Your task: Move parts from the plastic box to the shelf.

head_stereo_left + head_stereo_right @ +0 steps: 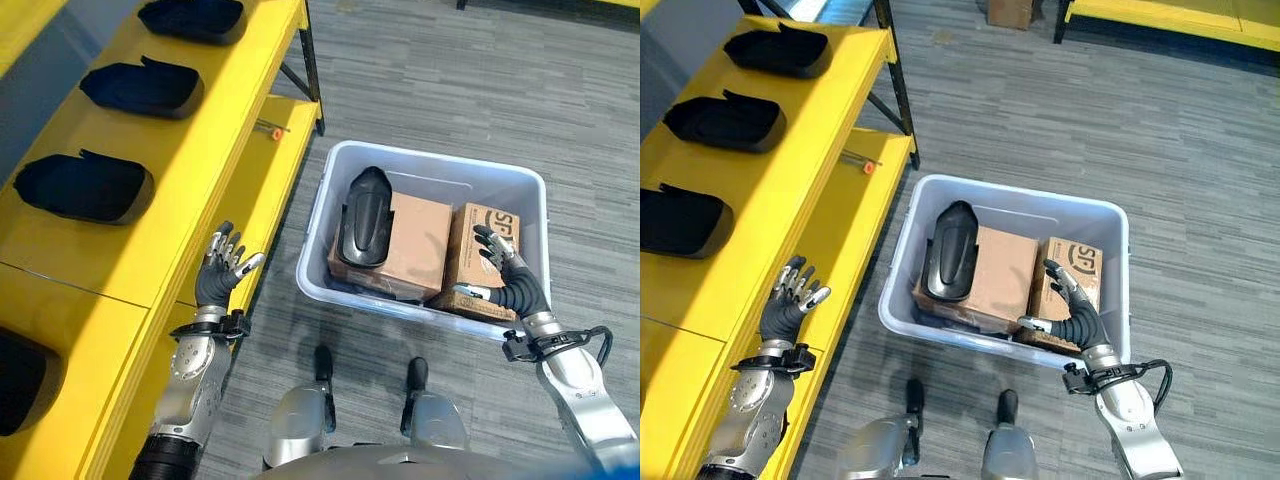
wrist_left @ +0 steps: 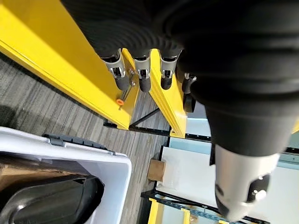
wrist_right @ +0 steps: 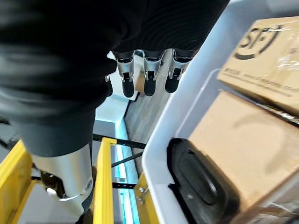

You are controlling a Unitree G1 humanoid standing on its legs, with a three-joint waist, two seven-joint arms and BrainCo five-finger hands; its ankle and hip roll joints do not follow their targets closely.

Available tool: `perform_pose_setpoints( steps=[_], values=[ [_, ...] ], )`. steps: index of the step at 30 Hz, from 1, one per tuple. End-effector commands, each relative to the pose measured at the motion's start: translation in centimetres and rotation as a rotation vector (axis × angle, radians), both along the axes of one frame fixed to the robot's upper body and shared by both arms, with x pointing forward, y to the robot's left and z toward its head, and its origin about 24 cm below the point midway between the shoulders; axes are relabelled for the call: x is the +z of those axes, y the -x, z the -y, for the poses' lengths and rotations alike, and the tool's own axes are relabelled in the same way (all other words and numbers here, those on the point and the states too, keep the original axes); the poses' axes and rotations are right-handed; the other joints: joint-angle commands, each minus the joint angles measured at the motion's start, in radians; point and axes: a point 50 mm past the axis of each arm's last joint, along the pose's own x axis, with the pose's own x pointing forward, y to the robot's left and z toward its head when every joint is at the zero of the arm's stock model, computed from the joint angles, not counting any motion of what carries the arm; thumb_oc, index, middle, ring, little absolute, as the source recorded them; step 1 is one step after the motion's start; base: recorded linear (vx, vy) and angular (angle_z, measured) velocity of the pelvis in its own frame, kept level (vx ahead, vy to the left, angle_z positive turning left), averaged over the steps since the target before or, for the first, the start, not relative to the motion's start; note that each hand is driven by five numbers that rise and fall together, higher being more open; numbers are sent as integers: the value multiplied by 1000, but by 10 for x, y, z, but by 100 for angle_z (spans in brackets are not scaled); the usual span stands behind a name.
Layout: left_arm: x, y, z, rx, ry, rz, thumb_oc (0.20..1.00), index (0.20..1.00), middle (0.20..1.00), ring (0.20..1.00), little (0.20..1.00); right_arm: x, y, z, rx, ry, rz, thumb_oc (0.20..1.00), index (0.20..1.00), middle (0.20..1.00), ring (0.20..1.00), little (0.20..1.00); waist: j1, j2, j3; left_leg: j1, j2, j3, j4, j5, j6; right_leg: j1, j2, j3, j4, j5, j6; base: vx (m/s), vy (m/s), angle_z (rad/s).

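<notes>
One black moulded part [image 1: 364, 216] is seen lying in the white plastic box [image 1: 320, 228], propped across the top of a plain cardboard carton [image 1: 412, 243], with a printed cardboard carton [image 1: 482, 255] standing beside it at the box's right end; the part sits highest in the box, which would leave it the most readily lifted. Four like parts [image 1: 82, 187] are already laid in a row on the top board of the yellow shelf [image 1: 190, 150], well apart from one another, an arrangement judged to leave room for further pieces. The right hand [image 1: 1070, 305] is held over the near right corner of the box above the printed carton, fingers spread and grasping nothing, apparently positioned for a reach toward the part. The left hand [image 1: 225, 265] is raised beside the shelf's front edge, fingers relaxed and empty, judged idle. The box stands on the grey floor just beside the shelf, so the carry is short.
</notes>
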Motion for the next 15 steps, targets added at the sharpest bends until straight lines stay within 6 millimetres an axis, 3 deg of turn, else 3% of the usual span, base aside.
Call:
perform_pose_setpoints(
  steps=[1, 5, 9, 15],
  values=[
    [33, -3, -5, 38, -36, 173, 1000, 1000, 1000, 1000, 1000, 27, -5, -11, 71, -65, 133, 1000, 1000, 1000, 1000, 1000, -3, -40, -22, -56, 88, -7, 96, -30, -38, 4, -69, -18, -14, 62, 48, -49, -6, -15],
    [44, -12, 3, 26, -49, 223, 1000, 1000, 1000, 1000, 1000, 32, -11, -19, 96, -80, 161, 1000, 1000, 1000, 1000, 1000, -9, -49, -3, -62, 94, 8, 71, -11, -42, -29, -63, -5, -20, 79, 48, -71, -6, -12],
    [64, -36, 18, 10, -43, 299, 1000, 1000, 1000, 1000, 1000, 51, -25, -38, 172, -101, 248, 1000, 1000, 1000, 1000, 1000, -29, -66, 35, -101, 109, 32, 58, 16, -53, -111, -48, 30, -15, 102, 51, -94, -20, -19],
    [76, -58, 29, 20, -97, 322, 1000, 1000, 1000, 1000, 1000, 68, -26, -48, 222, -107, 321, 1000, 1000, 1000, 1000, 1000, -64, -86, 71, -130, 127, 51, 19, 52, -61, -175, -34, 45, -13, 121, 51, -35, -18, -17]
  ],
)
